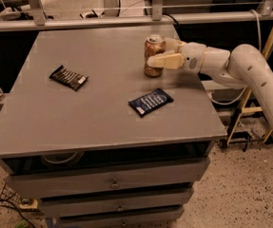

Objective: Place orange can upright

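Standing upright on the table [98, 122], right rear part: orange can [152, 57] | gripper [160, 52] is open around it from the right | uprighting judged done | withdrawal judged left

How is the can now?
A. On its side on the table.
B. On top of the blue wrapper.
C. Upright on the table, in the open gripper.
C: the can stands upright on the table, with the gripper open around it.
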Tool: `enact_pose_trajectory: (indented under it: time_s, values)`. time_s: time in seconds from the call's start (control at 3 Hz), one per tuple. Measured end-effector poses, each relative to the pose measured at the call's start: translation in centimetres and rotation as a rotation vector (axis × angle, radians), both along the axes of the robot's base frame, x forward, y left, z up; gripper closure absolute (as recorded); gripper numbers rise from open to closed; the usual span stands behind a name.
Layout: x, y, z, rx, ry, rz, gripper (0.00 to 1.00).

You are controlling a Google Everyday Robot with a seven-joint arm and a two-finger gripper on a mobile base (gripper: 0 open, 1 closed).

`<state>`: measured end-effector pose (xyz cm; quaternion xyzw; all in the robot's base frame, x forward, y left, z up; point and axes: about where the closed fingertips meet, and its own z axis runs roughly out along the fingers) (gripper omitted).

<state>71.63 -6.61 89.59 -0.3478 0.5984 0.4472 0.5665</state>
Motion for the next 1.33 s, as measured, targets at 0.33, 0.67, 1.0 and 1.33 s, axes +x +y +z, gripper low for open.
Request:
enact_pose_trajectory:
  time_s: [0.33,0.67,1.0,1.33]
  values:
    - [-0.1,-0.2,0.0,-0.015,0.003,-0.003,0.0]
    - [-0.6,-3.2,0.7,-0.158,0.02,-0.053,0.0]
    - [-2.6,-10.1,2.0,-0.314,0.053,-0.202,0.0]
    - [-3.5,-15.6,2.3,-0.357,0.084,-0.304,0.0]
